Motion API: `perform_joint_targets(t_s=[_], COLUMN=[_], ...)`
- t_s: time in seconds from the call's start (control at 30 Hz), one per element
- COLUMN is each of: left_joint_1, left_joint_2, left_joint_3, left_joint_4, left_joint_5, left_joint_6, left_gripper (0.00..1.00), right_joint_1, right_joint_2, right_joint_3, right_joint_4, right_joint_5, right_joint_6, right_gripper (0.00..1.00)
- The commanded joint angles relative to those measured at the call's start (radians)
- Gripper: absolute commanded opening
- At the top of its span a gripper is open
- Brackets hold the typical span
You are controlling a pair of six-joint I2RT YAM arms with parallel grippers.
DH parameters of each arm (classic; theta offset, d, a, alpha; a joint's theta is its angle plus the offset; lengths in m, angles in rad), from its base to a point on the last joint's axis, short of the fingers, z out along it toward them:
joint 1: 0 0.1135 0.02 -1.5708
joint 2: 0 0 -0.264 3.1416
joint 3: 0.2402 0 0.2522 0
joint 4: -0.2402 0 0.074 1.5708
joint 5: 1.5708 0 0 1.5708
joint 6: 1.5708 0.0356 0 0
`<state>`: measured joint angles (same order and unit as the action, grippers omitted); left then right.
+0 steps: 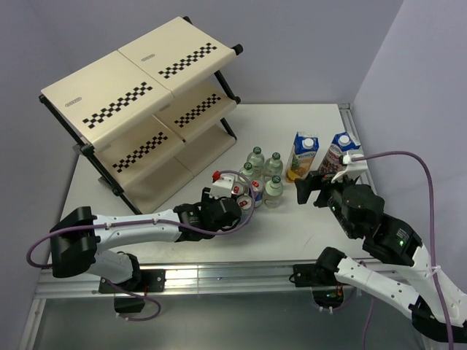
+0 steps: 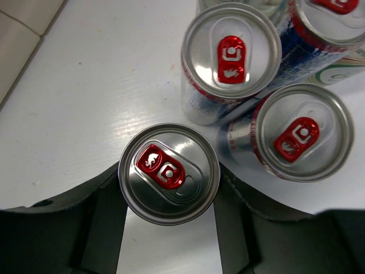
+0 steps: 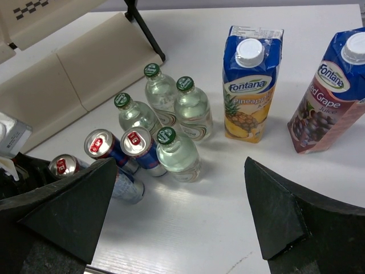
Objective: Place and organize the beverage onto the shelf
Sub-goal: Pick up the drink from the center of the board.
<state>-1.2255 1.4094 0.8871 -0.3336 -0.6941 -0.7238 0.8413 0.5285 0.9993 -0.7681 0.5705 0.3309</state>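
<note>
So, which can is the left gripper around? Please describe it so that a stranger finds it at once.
Find the big cream shelf at the table's far left; just in front of it, to the right, cans and bottles stand in a cluster. The can is the one at the cluster's near-left edge, alone between the fingers of the left gripper.

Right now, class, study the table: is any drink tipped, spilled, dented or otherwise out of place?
Nothing stands out. The cans, bottles and both cartons stand upright on the table, with no spill or dent showing. The left claw straddles one of the cans.
</note>
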Motion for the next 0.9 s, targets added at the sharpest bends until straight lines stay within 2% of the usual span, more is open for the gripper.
perform_joint_targets(t_s=[0.0, 0.1, 0.33, 0.43, 0.6, 0.67, 0.87], left_joint_1=[-0.003, -0.005, -0.025, -0.038, -0.04, -0.04, -0.04], left_joint_2=[-0.029, -0.055, -0.105, -0.156, -0.271, -0.308, -0.395], left_joint_3=[0.052, 0.082, 0.235, 0.279, 0.318, 0.355, 0.42], left_joint_4=[-0.042, -0.152, -0.399, -0.462, -0.512, -0.535, -0.493], left_joint_5=[-0.079, -0.145, -0.219, -0.217, -0.125, -0.101, 0.125], left_joint_6=[-0.051, -0.119, -0.203, -0.221, -0.157, -0.141, 0.041], left_gripper=[0.17, 0.01, 0.0, 0.0, 0.0, 0.0, 0.0], right_joint_1=[-0.002, -0.004, -0.004, -0.002, -0.002, -0.002, -0.001], right_joint_2=[0.011, 0.021, 0.047, 0.057, 0.105, 0.142, 0.255], right_joint_3=[-0.011, -0.028, -0.073, -0.108, -0.168, -0.191, -0.237], right_joint_4=[0.055, 0.081, 0.177, 0.252, 0.418, 0.466, 0.677], right_joint_5=[-0.008, -0.026, -0.19, -0.364, -0.7, -0.791, -1.053], right_joint_6=[-0.026, -0.038, -0.079, -0.114, -0.139, -0.151, -0.214], right_gripper=[1.0, 1.0, 1.0, 0.98, 0.96, 0.95, 0.91])
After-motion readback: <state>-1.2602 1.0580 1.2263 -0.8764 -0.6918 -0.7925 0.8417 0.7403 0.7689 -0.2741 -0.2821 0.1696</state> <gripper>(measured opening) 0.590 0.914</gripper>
